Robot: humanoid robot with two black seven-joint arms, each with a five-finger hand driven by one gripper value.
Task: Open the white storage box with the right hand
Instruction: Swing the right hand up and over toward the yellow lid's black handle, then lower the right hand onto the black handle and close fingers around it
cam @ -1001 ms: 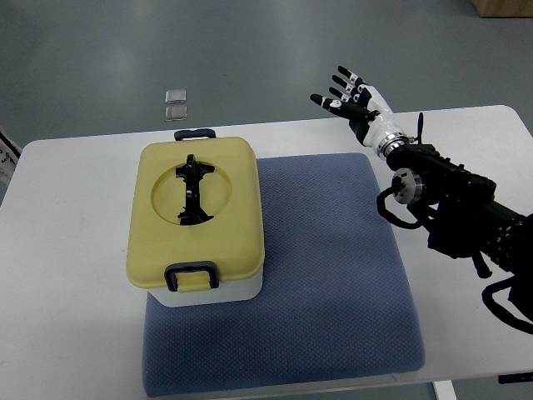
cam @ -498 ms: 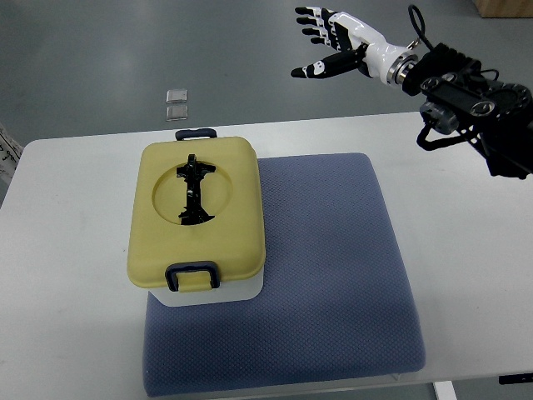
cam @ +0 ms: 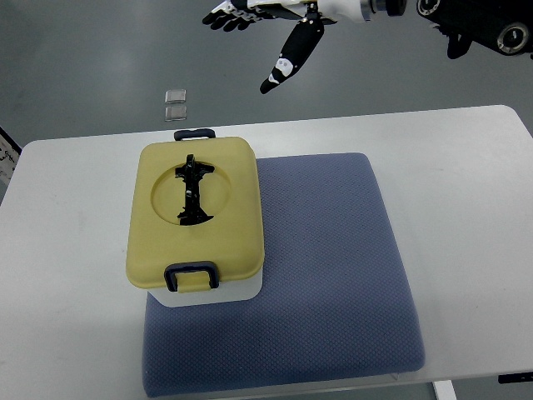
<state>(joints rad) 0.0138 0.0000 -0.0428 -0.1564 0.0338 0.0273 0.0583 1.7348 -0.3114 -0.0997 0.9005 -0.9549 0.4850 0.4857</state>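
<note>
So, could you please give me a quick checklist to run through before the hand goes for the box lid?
1. Lid shut on the box: ok.
2. Near latch visible and unobstructed: ok.
3. Far latch released: cannot tell.
4. Right robot hand open, holding nothing: ok.
5. Right robot hand near the lid: not ok, it is up beyond the table's far edge.
6. Box sits on the pad: ok.

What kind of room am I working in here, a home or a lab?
Probably a lab or test room: a plain white table on bare grey floor, with a blue mat staged under the single storage box.
</note>
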